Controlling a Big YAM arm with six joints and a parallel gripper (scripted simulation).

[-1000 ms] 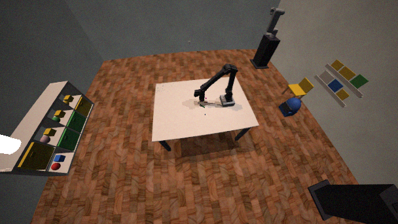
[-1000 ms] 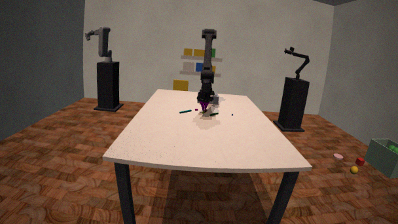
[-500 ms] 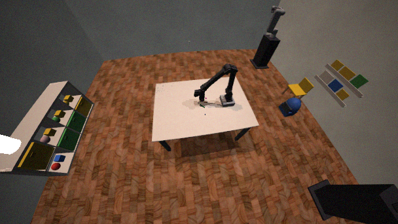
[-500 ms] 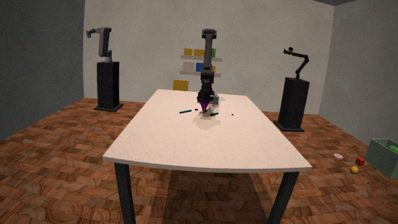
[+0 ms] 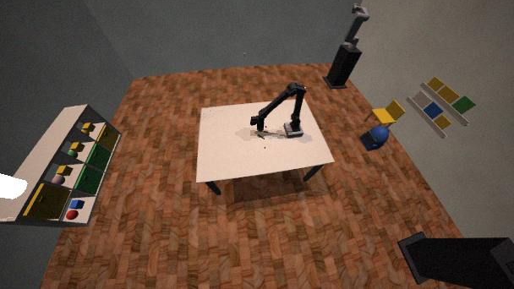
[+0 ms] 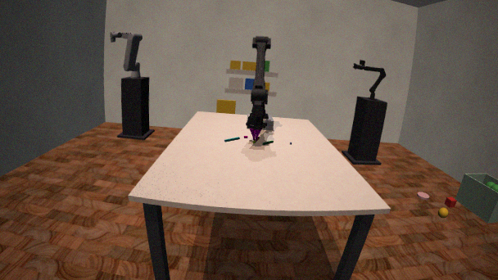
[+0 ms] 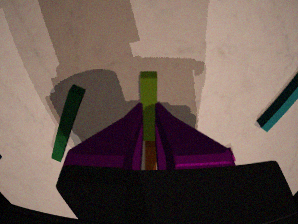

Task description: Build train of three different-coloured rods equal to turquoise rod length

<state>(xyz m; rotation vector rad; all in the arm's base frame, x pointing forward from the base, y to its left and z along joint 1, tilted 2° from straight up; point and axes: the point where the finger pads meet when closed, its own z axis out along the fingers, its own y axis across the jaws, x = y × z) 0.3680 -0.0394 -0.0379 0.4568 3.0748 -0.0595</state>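
My gripper (image 7: 149, 110) (image 6: 255, 139) is low over the table, its purple fingers shut on the lime rod (image 7: 148, 87). An orange rod (image 7: 150, 156) shows in the wrist view between the fingers, behind the lime rod and roughly in line with it; the fingers hide part of it, and I cannot tell the gap. The green rod (image 7: 68, 125) (image 6: 268, 142) (image 5: 260, 137) lies slanted to the left in the wrist view. The turquoise rod (image 7: 280, 106) (image 6: 232, 139) lies to the right. The magenta rod (image 6: 246, 137) (image 5: 265, 127) lies between turquoise rod and gripper. A small blue rod (image 6: 291, 143) (image 5: 265, 148) lies beyond the green one.
The arm's base (image 5: 293, 130) stands on the table (image 5: 220, 158) near one end. The arm's shadow falls around the lime and green rods. Shelves, a chair and other arms stand away from the table.
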